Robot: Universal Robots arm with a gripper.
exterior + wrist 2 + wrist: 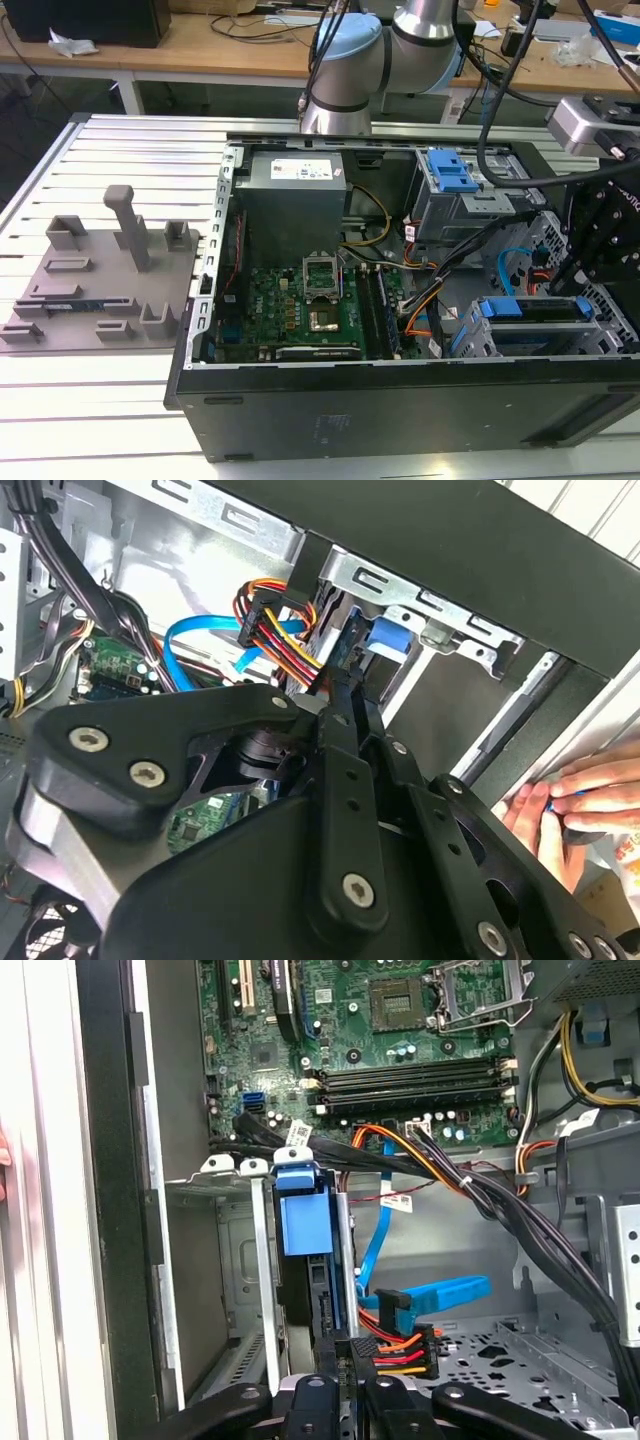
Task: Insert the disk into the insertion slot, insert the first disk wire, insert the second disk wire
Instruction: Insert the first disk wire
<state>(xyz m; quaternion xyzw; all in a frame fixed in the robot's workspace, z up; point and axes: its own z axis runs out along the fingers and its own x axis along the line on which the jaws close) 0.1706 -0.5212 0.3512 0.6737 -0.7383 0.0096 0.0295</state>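
Note:
The disk [535, 310], silver in a blue caddy, sits in the grey insertion slot [468, 340] at the case's near corner on the exterior view's right. In both wrist views I see it edge-on by its blue tab [303, 1222] [385, 640] inside the cage [235, 1260]. My gripper [345, 685] [340, 1385] is at the disk's rear edge, fingers together on the black connector of the orange, red and yellow disk wire [395, 1350] [290, 630]. A flat blue disk wire [440, 1295] [190, 645] lies loose beside it.
The case lies open on a slatted table, with the motherboard [300, 310], power supply [295, 195] and a taller cage with a blue latch [450, 175] around the work spot. Black cable bundles [500, 1210] cross nearby. A person's hand [565, 800] rests outside the case wall.

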